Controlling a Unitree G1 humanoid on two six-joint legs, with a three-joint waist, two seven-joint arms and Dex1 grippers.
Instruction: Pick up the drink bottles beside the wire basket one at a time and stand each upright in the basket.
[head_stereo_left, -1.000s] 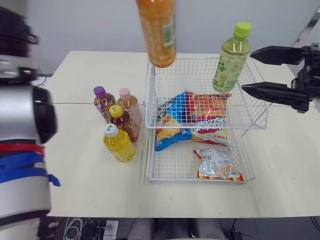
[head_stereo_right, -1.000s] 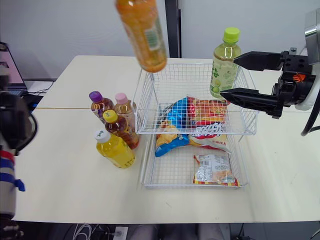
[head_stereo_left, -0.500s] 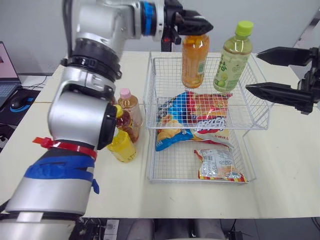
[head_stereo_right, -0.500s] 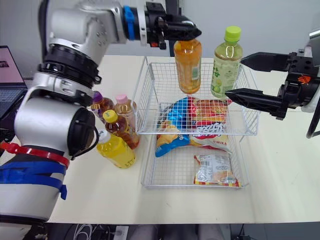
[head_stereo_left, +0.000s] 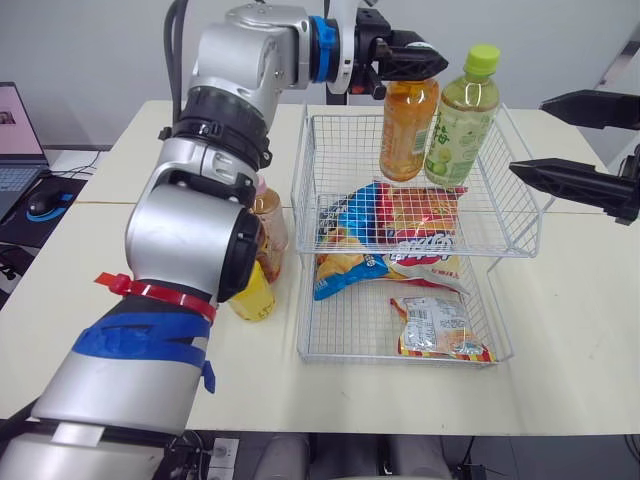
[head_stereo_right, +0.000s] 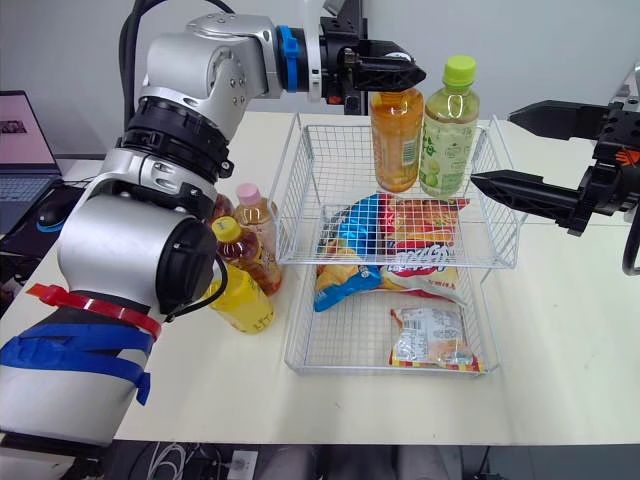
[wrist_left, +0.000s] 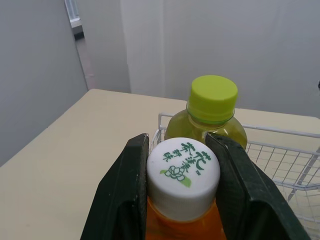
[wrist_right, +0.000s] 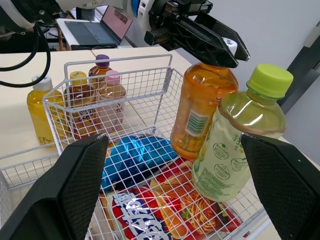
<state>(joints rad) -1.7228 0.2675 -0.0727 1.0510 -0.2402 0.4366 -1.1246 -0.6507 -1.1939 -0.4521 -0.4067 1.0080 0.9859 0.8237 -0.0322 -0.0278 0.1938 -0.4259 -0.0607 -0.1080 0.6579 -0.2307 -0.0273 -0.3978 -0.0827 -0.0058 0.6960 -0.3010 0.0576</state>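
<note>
Orange tea bottle (head_stereo_left: 408, 130) hangs upright over the upper tier of the white wire basket (head_stereo_left: 310, 160), pinched at its cap by the left end effector (wrist_left: 178, 145), whose two black fingers are closed on the white screw top. It sits just beside the green tea bottle (head_stereo_left: 462, 115) already standing in that tier; whether its base touches anything cannot be told. The right end effector (head_stereo_left: 528, 136) waits spread wide and empty near the basket's right side.

The likely hazard is the footing. The wire grid below is thin and bare, so a round-based bottle of smooth clear plastic released there may tip. A sideways nudge could also knock over the green bottle. The grip on the slick cap is narrow, and a swing might loosen it.

On the pale counter (head_stereo_left: 560, 330), a pink-capped bottle (head_stereo_right: 252, 215) and yellow bottle (head_stereo_right: 240, 300) stand to the basket's left
</note>
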